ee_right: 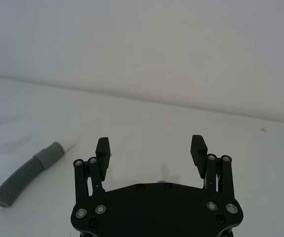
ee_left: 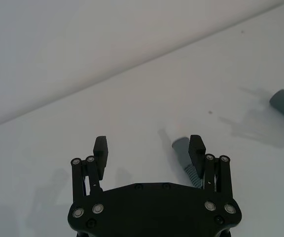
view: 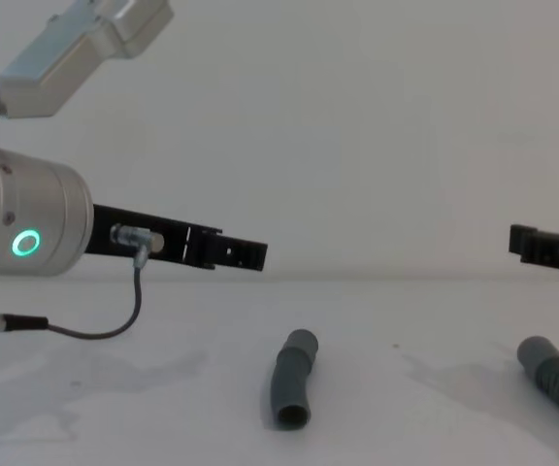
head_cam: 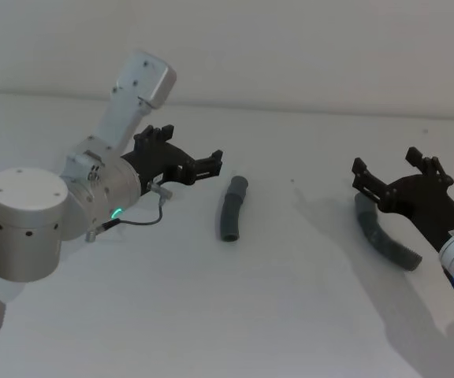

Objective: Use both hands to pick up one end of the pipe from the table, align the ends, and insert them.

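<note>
Both pieces of the pipe point(view: 294, 383) lie flat on the bench point(head_cam: 290, 315), and nothing is touching them. The centre piece point(head_cam: 232, 209) rests just ahead of the left end effector point(head_cam: 190, 146), which hovers above the surface with its fingers spread wide and nothing between them. In its wrist view the cuff point(ee_left: 180, 147) sits just beyond one fingertip. The right-hand piece point(head_cam: 385, 240) curves partly beneath the right end effector point(head_cam: 392, 167), which is likewise spread and empty and rides well clear of the bench in the chest view. The centre piece seems to be the one carrying the white-tipped cuff point(ee_right: 58, 149).

The hose looks light, and its ribbed body is probably soft enough to bend under its own length. A grip at mid-body would likely let the free end droop and wander, spoiling the alignment. The better hold is just behind each smooth cuff, which is probably the stiffest part, leaving the tip and the open mouth exposed. (The cuffs themselves look slick, so the first ribs may give surer purchase.) Pieces this light could also skid if one finger lands first.
</note>
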`<action>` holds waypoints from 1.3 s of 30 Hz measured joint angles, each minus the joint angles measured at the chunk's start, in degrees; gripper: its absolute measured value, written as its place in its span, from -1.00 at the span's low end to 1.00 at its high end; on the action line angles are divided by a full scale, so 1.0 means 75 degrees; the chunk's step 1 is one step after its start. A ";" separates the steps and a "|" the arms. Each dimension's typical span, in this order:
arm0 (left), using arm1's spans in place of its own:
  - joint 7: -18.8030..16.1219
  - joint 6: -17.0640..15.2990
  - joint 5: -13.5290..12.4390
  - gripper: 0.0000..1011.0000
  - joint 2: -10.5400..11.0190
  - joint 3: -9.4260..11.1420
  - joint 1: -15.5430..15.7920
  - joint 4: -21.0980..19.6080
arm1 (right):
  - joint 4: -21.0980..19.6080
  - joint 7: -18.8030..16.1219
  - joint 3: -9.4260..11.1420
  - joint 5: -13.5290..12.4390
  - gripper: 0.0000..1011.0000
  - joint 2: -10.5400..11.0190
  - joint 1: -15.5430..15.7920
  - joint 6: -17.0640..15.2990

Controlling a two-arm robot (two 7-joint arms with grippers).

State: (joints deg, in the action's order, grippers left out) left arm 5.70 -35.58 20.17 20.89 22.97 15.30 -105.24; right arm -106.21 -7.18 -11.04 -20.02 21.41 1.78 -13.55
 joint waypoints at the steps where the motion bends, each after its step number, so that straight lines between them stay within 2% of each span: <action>1: -0.0010 -0.0057 -0.0045 0.98 0.0011 0.0033 -0.0003 -0.0016 | 0.0002 0.0000 -0.0008 0.0015 0.98 0.0006 -0.0009 -0.0044; 13: 0.0207 -0.0122 -0.0285 0.98 0.0105 0.0323 0.0158 0.0175 | 0.0157 0.0002 -0.0095 0.0221 0.98 0.0059 -0.0117 -0.0558; 26: 0.0695 0.0039 -0.0433 0.98 0.0118 0.0652 0.0442 0.0563 | 0.0003 -0.0152 0.0064 0.0204 0.98 0.0260 0.0092 -0.1066; 39: 0.0833 0.0055 -0.0539 0.98 0.0003 0.0804 0.0451 0.0916 | -0.0038 -0.0442 0.0069 0.0221 0.98 0.0434 0.0200 -0.1300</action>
State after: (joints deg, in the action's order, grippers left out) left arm 11.95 -35.16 16.13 20.91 29.00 18.69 -98.37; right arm -106.50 -10.49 -10.53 -18.36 24.67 3.28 -23.31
